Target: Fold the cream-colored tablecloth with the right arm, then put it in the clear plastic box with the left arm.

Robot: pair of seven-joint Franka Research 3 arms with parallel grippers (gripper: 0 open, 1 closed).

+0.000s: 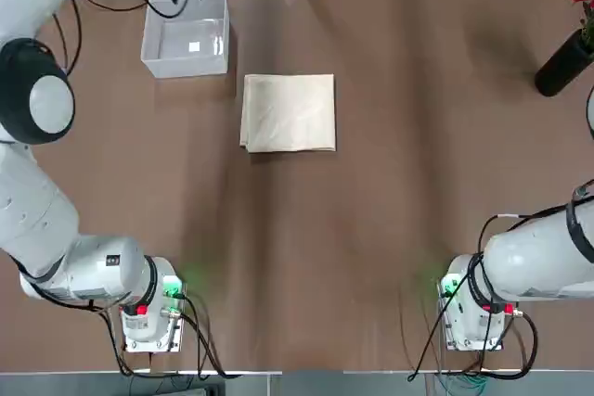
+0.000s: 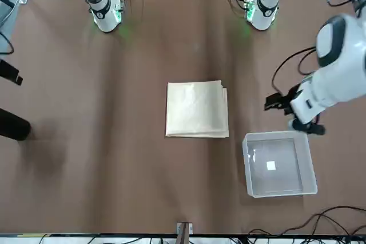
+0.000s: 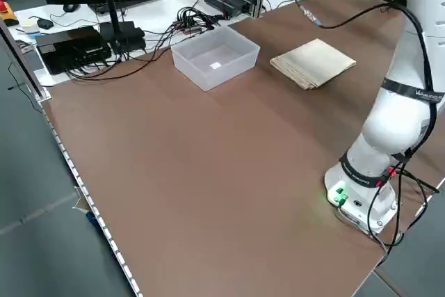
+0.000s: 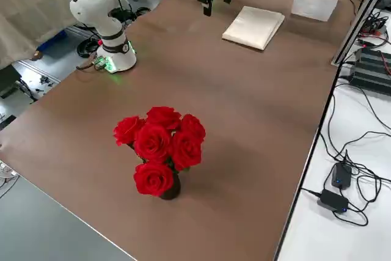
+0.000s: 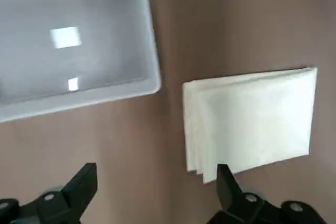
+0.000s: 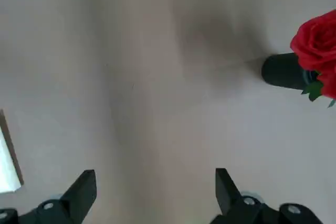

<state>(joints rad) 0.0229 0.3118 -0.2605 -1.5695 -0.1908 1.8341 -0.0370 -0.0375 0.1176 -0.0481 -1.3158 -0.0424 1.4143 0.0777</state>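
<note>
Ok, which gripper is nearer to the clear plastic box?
Left. The left gripper hangs open in the air close to the box; the right gripper is open, far off toward the table's right side, near the dark vase.

The tablecloth (image 1: 289,114) lies on the table (image 1: 371,229) between the two arms' bases, farther out — the plastic box (image 1: 186,39) just beyond it to the left, the vase (image 1: 564,64) well to its right.
</note>
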